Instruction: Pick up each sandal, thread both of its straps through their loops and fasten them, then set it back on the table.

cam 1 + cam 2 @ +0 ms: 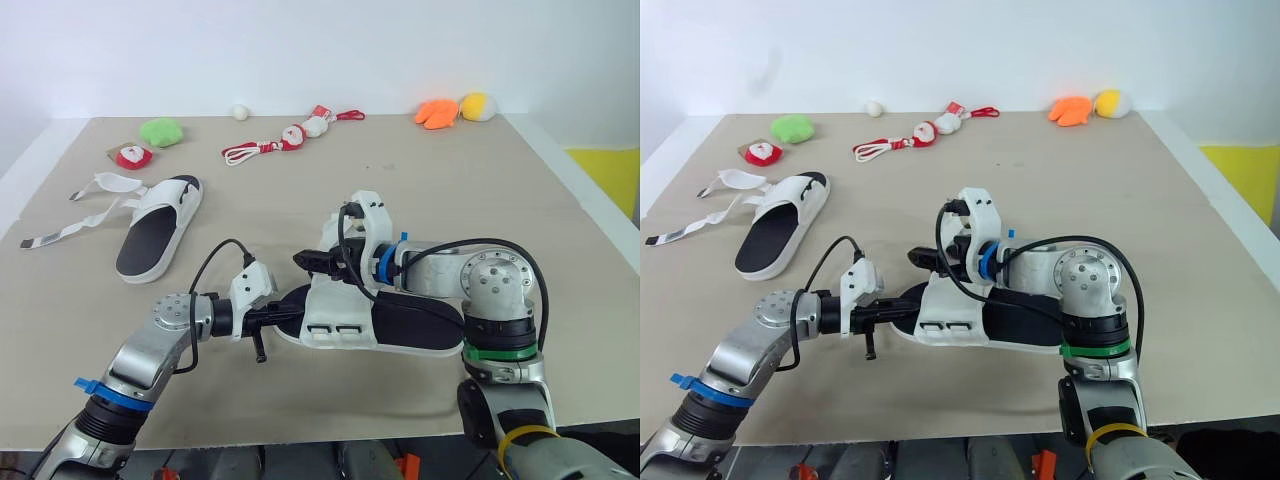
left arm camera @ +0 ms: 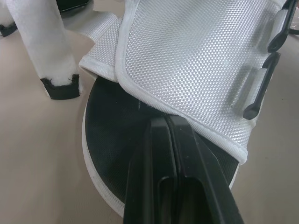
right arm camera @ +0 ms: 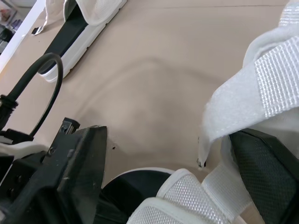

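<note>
- The near sandal (image 1: pixel 400 325), white with a black footbed, lies on its sole on the beige counter (image 1: pixel 470 190), just in front of the robot and between both arms.
- The left end effector (image 2: pixel 167 122) is at this sandal's toe. Its two black fingers are pressed together with no gap, and the tips sit over the footbed at the edge of the white mesh upper (image 2: pixel 196 60).
- I cannot tell whether anything is pinched between those fingers.
- The right end effector (image 1: pixel 310 262) hangs over the sandal's middle with its fingers (image 3: pixel 74 177) spread wide.
- A loose white strap (image 3: pixel 252 98) drapes beside one finger and is not gripped.
- The second sandal (image 1: pixel 160 225) rests well apart at the far left of the counter, with its unfastened straps (image 1: pixel 90 200) splayed out leftward.
- Along the counter's back edge sit a green plush (image 1: pixel 160 131), a red-and-white toy (image 1: pixel 131 156), a red-and-white rope toy (image 1: pixel 265 148), a white ball (image 1: pixel 240 112), an orange plush (image 1: pixel 437 113) and a yellow plush (image 1: pixel 477 106).
</note>
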Tool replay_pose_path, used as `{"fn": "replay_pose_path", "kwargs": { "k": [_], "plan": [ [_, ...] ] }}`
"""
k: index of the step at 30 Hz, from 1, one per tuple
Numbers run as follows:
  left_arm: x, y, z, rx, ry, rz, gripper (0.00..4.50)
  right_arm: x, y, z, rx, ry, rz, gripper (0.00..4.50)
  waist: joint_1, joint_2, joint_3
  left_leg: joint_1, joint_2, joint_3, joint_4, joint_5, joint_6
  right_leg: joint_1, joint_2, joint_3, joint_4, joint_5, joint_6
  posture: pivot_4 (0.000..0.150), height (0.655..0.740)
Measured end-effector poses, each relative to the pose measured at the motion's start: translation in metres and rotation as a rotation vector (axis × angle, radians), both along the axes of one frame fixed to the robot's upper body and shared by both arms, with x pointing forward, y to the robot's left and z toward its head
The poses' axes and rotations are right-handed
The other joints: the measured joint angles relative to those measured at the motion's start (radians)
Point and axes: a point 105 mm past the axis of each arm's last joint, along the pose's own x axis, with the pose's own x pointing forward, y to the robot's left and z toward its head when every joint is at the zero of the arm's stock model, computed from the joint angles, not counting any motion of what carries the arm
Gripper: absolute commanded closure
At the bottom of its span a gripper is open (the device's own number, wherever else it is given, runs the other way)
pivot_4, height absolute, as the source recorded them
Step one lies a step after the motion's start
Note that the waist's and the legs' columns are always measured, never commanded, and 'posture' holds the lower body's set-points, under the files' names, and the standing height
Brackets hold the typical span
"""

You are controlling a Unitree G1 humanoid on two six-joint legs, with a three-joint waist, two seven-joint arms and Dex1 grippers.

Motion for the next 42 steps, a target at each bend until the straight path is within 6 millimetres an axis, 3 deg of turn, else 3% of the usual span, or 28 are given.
{"fn": "replay_pose_path", "kwargs": {
  "k": [4,6,7,16,21,25,33,42],
  "plan": [
    [0.0,0.0,0.0,0.0,0.0,0.001,4.5,0.003,0.002,-0.004,0.002,0.012,-0.008,3.0,0.0,0.0,0.0,0.0,0.0,0.0,0.0,0.0,0.0,0.0,0.0,0.0,0.0,0.0,0.0,0.15,0.74],
    [0.0,0.0,0.0,0.0,0.0,0.002,4.5,0.003,0.003,-0.004,0.003,0.011,-0.008,4.17,0.0,0.0,0.0,0.0,0.0,0.0,0.0,0.0,0.0,0.0,0.0,0.0,0.0,0.0,0.0,0.15,0.74],
    [0.0,0.0,0.0,0.0,0.0,0.002,4.5,0.003,0.004,-0.004,0.006,0.01,-0.004,4.45,0.0,0.0,0.0,0.0,0.0,0.0,0.0,0.0,0.0,0.0,0.0,0.0,0.0,0.0,0.0,0.15,0.74],
    [0.001,0.0,0.0,0.0,-0.003,0.011,4.5,-0.002,-0.005,0.011,0.058,0.061,0.129,4.45,0.0,0.0,0.0,0.0,0.0,0.0,0.0,0.0,0.0,0.0,0.0,0.0,0.0,0.0,0.0,0.15,0.74],
    [0.0,-0.001,0.0,-0.002,-0.002,0.005,4.5,-0.002,-0.04,0.039,0.149,0.204,0.254,4.45,0.002,0.0,0.0,0.0,-0.001,0.0,-0.001,0.0,0.0,0.0,0.0,0.0,-0.001,-0.001,-0.001,0.15,0.74],
    [0.0,-0.001,0.0,0.0,-0.001,-0.004,4.5,0.0,-0.063,0.044,0.18,0.329,0.279,4.45,-0.001,0.001,0.0,0.0,-0.001,0.001,-0.002,0.0,0.001,0.0,-0.001,0.0,-0.003,-0.001,-0.001,0.15,0.74],
    [0.0,-0.002,0.001,-0.002,-0.002,-0.013,4.5,-0.024,-0.06,0.026,0.093,0.499,0.43,4.45,0.0,0.001,0.0,-0.002,-0.002,0.001,-0.002,-0.001,0.0,-0.002,-0.002,0.0,-0.003,-0.001,0.0,0.15,0.74],
    [0.0,-0.002,0.001,-0.004,-0.003,-0.01,4.5,-0.05,-0.054,0.021,0.005,0.518,0.57,4.45,0.001,0.001,0.0,-0.003,-0.002,0.0,-0.001,-0.001,0.0,-0.003,-0.002,0.0,-0.003,-0.001,0.001,0.15,0.74]
  ]
}}
